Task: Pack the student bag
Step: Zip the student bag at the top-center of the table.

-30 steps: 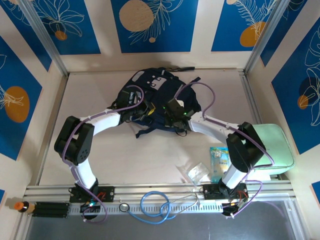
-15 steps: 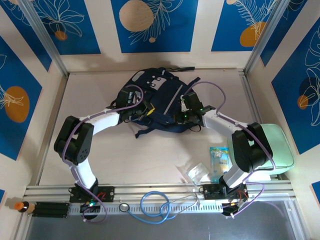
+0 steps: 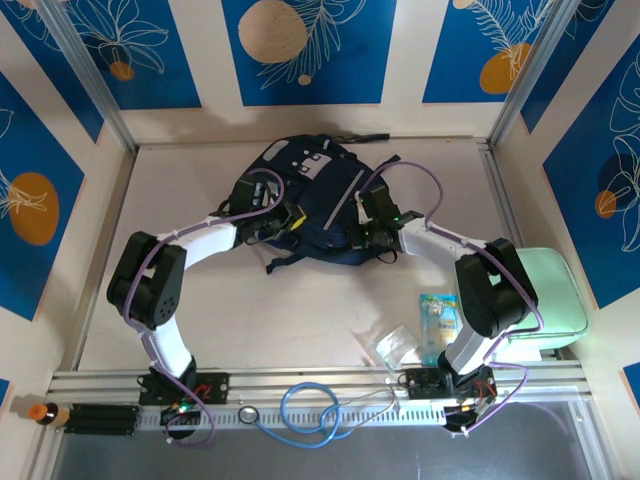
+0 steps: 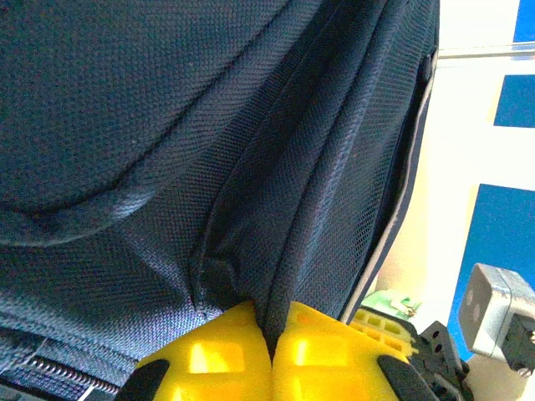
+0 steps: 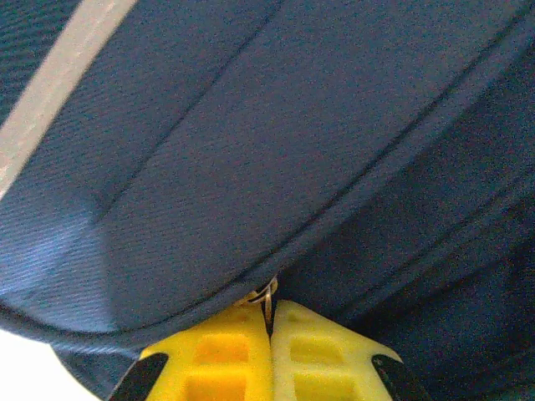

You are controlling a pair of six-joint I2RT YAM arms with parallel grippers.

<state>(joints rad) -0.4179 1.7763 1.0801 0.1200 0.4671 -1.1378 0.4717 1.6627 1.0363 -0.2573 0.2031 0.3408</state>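
The student bag (image 3: pixel 318 190), dark navy with a grey-white patch and a pale diagonal stripe, lies at the back middle of the table. My left gripper (image 3: pixel 284 222) is at its left side. In the left wrist view the yellow fingers (image 4: pixel 219 351) are shut on a fold of the bag's navy mesh fabric (image 4: pixel 276 251). My right gripper (image 3: pixel 363 232) is at the bag's lower right edge. In the right wrist view it (image 5: pixel 269 322) is shut on a small metal zipper pull ring (image 5: pixel 266 294) under a navy seam.
A mint green zip case (image 3: pixel 548 295) sits at the right edge, partly under my right arm. A snack packet (image 3: pixel 437 315) and a clear plastic bag (image 3: pixel 390 345) lie to the left of it. A blue cable (image 3: pixel 310 408) coils on the front rail.
My right gripper swung right along the bag's lower edge, then came back a little left and lower. The bag's lower right part shifted with it. The left arm barely moved.
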